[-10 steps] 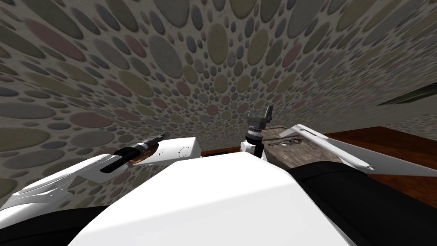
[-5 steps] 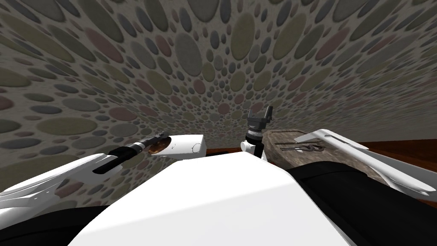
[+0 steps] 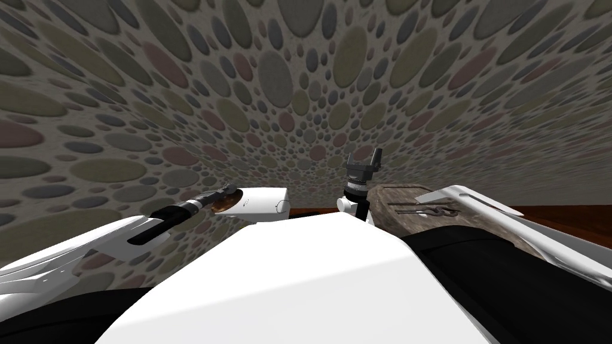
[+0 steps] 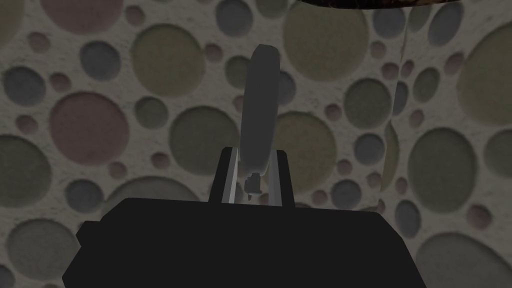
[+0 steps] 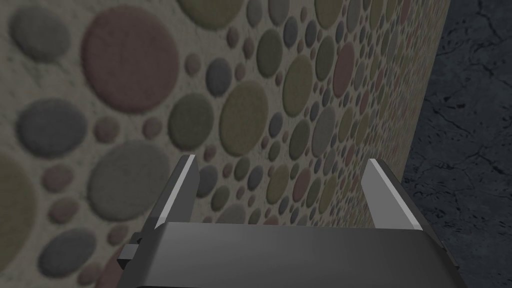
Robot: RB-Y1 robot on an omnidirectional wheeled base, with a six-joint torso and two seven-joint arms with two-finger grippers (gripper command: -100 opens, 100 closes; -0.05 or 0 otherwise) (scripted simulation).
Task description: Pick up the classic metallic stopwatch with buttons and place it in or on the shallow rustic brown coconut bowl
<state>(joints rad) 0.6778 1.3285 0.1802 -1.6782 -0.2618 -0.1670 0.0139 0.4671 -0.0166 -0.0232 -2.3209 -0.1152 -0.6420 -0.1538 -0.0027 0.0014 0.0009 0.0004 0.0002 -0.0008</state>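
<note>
Now I've turned further, left gripper [image 4: 252,156] clenched on the stopwatch [image 4: 259,100] near the brown bowl [image 3: 225,205], right gripper [image 5: 282,164] released.

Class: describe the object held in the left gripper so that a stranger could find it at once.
Against the surface patterned with coloured circles, find the left gripper, shut on a stopwatch. It is a thin, plain grey disc seen edge-on, rising between the fingers; the brown bowl close by is mottled, not grey.

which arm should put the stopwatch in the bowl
Left: the left gripper is shut on the grey stopwatch, close to the brown bowl; the right gripper is open and empty, farther off.
</note>
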